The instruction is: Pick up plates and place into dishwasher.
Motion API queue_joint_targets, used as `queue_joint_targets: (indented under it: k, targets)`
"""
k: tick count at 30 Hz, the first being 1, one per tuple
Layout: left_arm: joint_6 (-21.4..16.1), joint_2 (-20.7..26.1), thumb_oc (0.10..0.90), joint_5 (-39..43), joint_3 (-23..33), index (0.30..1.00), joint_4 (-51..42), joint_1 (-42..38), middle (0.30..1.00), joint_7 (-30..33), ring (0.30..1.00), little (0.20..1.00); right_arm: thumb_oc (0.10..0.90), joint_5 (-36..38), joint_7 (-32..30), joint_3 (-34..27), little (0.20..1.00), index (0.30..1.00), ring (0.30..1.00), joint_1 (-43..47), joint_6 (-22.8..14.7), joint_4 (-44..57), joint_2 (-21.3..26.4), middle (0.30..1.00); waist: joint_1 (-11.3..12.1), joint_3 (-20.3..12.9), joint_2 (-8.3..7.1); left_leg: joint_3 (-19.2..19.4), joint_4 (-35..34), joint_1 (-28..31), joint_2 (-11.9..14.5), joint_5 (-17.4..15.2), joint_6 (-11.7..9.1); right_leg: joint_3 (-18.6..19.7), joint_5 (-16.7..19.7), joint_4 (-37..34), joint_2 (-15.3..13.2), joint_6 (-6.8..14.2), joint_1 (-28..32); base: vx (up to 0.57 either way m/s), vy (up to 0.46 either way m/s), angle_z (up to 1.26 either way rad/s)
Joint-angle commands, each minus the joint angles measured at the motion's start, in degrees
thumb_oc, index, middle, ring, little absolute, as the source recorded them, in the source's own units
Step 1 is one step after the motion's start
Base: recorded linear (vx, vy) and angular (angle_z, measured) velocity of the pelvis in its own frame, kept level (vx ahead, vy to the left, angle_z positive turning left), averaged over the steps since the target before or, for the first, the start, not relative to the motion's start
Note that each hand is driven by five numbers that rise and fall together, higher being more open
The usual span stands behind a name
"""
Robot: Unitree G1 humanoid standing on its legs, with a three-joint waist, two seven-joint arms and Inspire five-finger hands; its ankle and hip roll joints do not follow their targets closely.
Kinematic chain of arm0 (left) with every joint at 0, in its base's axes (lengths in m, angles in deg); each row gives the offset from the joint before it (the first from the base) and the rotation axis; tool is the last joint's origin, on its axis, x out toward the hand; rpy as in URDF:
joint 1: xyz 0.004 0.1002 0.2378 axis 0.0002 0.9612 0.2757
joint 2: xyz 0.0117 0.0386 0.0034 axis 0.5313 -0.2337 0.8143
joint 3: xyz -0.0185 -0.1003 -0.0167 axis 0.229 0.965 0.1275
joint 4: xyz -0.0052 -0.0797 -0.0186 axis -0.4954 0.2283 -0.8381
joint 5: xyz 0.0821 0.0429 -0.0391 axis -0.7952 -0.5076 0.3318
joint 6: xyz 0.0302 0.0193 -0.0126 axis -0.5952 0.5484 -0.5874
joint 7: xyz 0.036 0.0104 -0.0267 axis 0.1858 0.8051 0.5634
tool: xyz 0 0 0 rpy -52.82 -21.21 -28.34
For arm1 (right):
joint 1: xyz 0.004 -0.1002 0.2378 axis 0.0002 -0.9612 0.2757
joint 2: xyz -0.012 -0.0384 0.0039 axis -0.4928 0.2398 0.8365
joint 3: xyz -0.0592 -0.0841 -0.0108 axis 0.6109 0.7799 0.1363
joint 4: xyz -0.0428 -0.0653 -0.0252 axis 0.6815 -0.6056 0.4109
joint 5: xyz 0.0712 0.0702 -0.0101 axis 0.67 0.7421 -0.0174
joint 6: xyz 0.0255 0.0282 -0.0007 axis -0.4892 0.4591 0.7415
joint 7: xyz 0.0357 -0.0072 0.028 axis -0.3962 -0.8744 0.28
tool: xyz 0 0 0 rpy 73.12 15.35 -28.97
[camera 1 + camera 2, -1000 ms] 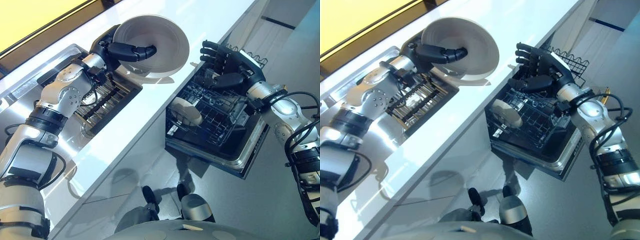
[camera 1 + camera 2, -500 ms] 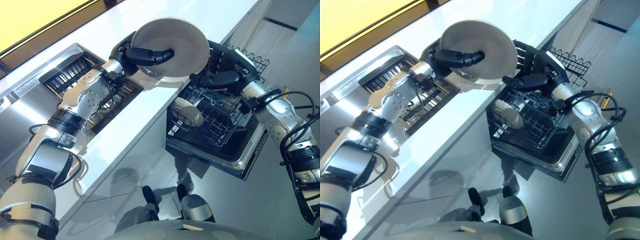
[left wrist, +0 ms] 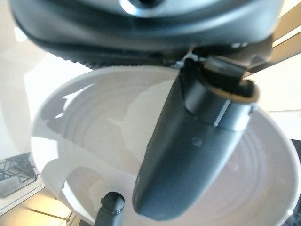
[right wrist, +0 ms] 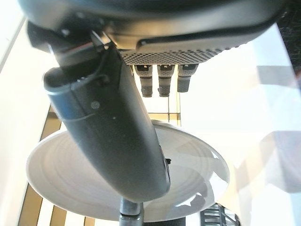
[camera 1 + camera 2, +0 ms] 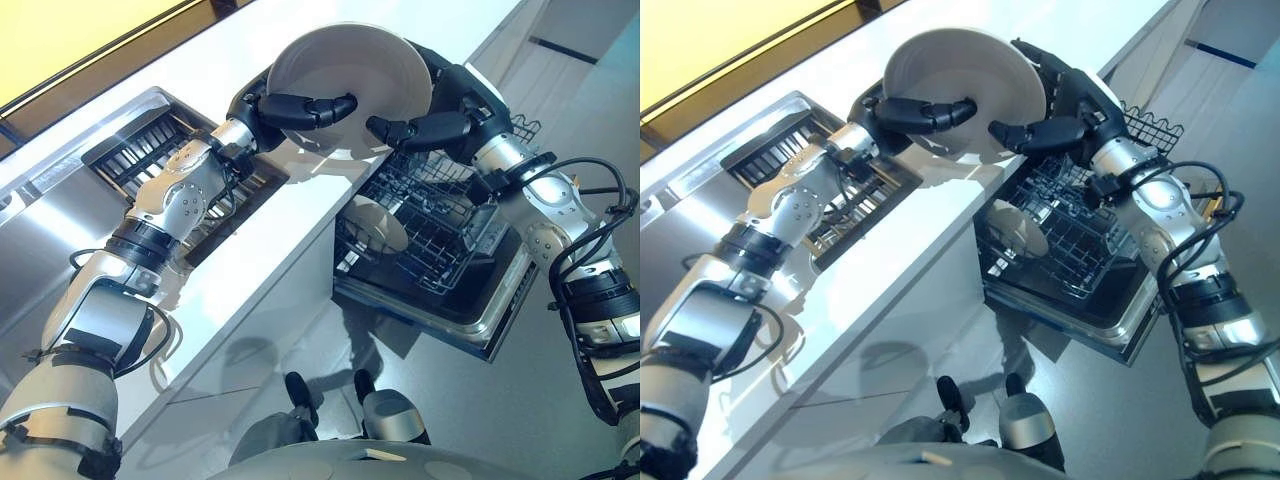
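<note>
- Fingers (image 5: 318, 103) of the left hand (image 5: 262, 108) were curled over the rim of the white plate (image 5: 365, 75), thumb lying across its inner face, so that hand gripped it.
- Across from it at about 3 o'clock, the right hand (image 5: 455, 105) had its thumb laid on the plate's face and its fingers behind the rim, still open around the same plate, not yet gripping it.
- The left hand alone held the plate tilted in the air, above the edge of the white desk (image 5: 250, 270) and just over the open dishwasher rack (image 5: 430, 235).
- Down in that rack, toward 6 o'clock from the plate, another pale dish (image 5: 378, 225) stood among the wires.
- Off at 9 o'clock, a sink (image 5: 140, 160) with a dark slatted drainer was set into the desk.
</note>
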Motion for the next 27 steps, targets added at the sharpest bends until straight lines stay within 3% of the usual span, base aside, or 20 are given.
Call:
queue_joint_targets:
  k: [1, 11, 12, 14, 15, 22, 27]
  targets:
    - [-6.28, -3.06, 0.100, 2.42, 0.81, 0.300, 2.60, -4.83, 0.300, -2.27, 0.300, 0.200, 0.100, 2.66, -0.98, -0.17, 0.200, 0.300, 0.300, 6.66, -6.25, 1.33, -0.47, 0.300, 2.17, -11.01, -0.21, 0.17, 1.35, 6.35, 0.35, -9.42, -2.66, -0.71, -1.47, 3.88, 3.72, 1.12, -3.19, 0.00, 0.000, 0.00]
    - [-6.43, -3.15, 0.100, 1.72, 1.03, 0.300, 2.61, -3.68, 0.300, -2.17, 0.300, 0.200, 0.100, 2.35, -0.68, -0.60, 0.200, 0.300, 0.300, 5.70, -6.75, 0.67, -0.58, 0.300, 2.18, -10.96, -0.12, 0.13, 1.44, 6.41, 0.43, -9.34, -2.67, -0.71, -1.48, 4.03, 3.67, 1.01, -3.17, 0.00, 0.000, 0.00]
    - [-6.29, -3.09, 0.254, 1.69, 1.20, 0.432, 2.73, -3.51, 0.432, -2.21, 0.432, 0.354, 0.100, 2.20, -0.69, -0.73, 0.200, 0.300, 0.300, 5.46, -6.70, 0.84, -0.59, 0.300, 2.14, -10.94, -0.07, 0.13, 1.43, 6.44, 0.42, -9.31, -2.66, -0.70, -1.48, 4.01, 3.66, 0.99, -3.13, 0.00, 0.000, 0.00]
    - [-6.01, -3.06, 0.413, 1.60, 1.25, 0.568, 2.68, -3.44, 0.568, -2.10, 0.568, 0.513, 0.100, 2.05, -0.80, -0.86, 0.200, 0.300, 0.300, 5.34, -6.58, 0.96, -0.64, 0.300, 2.14, -10.93, -0.04, 0.12, 1.43, 6.44, 0.42, -9.31, -2.66, -0.69, -1.47, 3.95, 3.66, 0.99, -3.09, 0.00, 0.000, 0.00]
    - [-5.95, -2.85, 0.800, 1.33, 1.24, 0.900, 2.95, -3.50, 0.900, -2.15, 0.900, 0.900, 0.100, 1.84, -1.02, -0.97, 0.200, 0.300, 0.300, 5.18, -6.62, 0.83, -0.71, 0.300, 2.20, -10.90, 0.01, 0.06, 1.47, 6.40, 0.37, -9.35, -2.62, -0.72, -1.50, 3.94, 3.65, 0.95, -3.07, 0.00, 0.000, 0.00]
    - [-5.85, -1.83, 0.800, 1.73, 2.05, 0.900, 2.37, -2.94, 0.900, -2.43, 0.900, 0.900, 0.100, 1.63, -1.33, -2.31, 0.200, 0.300, 0.300, 4.20, -6.58, 0.35, -0.24, 0.300, 2.31, -10.88, 0.14, -0.03, 1.47, 6.40, 0.37, -9.32, -2.66, -0.80, -1.50, 3.88, 3.57, 0.99, -2.99, 0.00, 0.000, 0.00]
    - [-8.72, -0.61, 0.800, 3.67, 4.15, 0.900, 0.08, -1.67, 0.900, -0.33, 0.900, 0.900, 0.100, 1.12, -1.71, -4.11, 0.200, 0.300, 0.300, 2.07, -7.12, 0.19, 0.23, 0.300, 2.61, -10.88, 0.15, -0.36, 1.23, 6.40, 0.32, -9.22, -2.72, -0.93, -1.49, 3.71, 3.54, 0.96, -2.96, 0.00, 0.000, 0.00]
